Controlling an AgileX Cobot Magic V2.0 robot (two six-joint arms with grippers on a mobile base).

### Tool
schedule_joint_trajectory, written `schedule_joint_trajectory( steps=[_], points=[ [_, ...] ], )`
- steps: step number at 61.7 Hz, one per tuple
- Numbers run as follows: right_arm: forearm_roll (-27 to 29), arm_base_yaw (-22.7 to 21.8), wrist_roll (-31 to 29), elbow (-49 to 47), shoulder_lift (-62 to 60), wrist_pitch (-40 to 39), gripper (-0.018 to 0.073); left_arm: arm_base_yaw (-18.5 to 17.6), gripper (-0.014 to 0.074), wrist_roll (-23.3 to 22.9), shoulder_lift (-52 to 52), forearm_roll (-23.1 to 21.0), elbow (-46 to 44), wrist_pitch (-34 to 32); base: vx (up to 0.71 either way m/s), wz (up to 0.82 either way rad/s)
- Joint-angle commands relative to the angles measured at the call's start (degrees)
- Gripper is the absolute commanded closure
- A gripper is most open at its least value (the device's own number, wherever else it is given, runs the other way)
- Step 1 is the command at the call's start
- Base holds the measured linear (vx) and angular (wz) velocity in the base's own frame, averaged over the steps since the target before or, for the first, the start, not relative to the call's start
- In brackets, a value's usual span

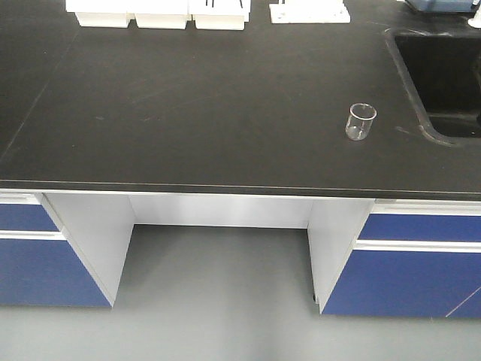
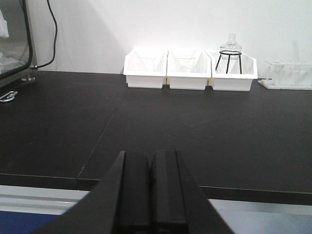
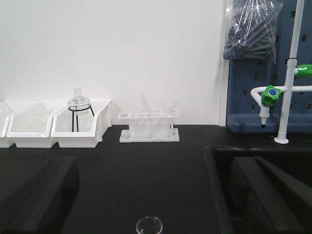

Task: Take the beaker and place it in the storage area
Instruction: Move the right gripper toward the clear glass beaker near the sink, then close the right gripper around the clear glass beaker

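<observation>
The beaker [image 1: 361, 122], a small clear glass cylinder, stands upright on the black counter [image 1: 188, 113], just left of the sink. In the right wrist view the beaker's rim [image 3: 148, 225] shows at the bottom edge, centred between the wide-apart fingers of my right gripper [image 3: 152, 168], which is open and holds nothing. My left gripper [image 2: 153, 157] is shut with its fingers pressed together and nothing between them, hovering short of the counter's front edge. Neither gripper appears in the front view. The storage area is out of view.
Three white bins [image 2: 189, 69] line the back wall, one holding a glass flask on a black stand [image 3: 78, 105]. A white test-tube rack [image 3: 149, 126] stands beside them. The sink [image 1: 443, 75] lies at the right, with a tap [image 3: 280, 92] and a blue pegboard [image 3: 253, 87] behind it.
</observation>
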Motion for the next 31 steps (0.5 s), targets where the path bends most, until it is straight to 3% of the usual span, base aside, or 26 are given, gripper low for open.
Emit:
schedule_joint_trajectory(
  steps=[1,17,31],
  points=[
    [-0.1,-0.2,0.0,-2.1,0.1,-6.5,-0.0162,-0.4,0.0605,-0.3,-1.0,-0.3,1.3,-4.9,0.00,0.00],
    [0.1,-0.2,-0.6,-1.6,6.2,-12.1,-0.0088,-0.4,0.0605,-0.3,-1.0,-0.3,1.3,-4.9,0.00,0.00],
    [0.1,-0.2,0.3,-1.6,26.1,-31.5,-0.0034,-0.4,0.0605,-0.3,-1.0,-0.3,1.3,-4.9,0.00,0.00]
  ],
)
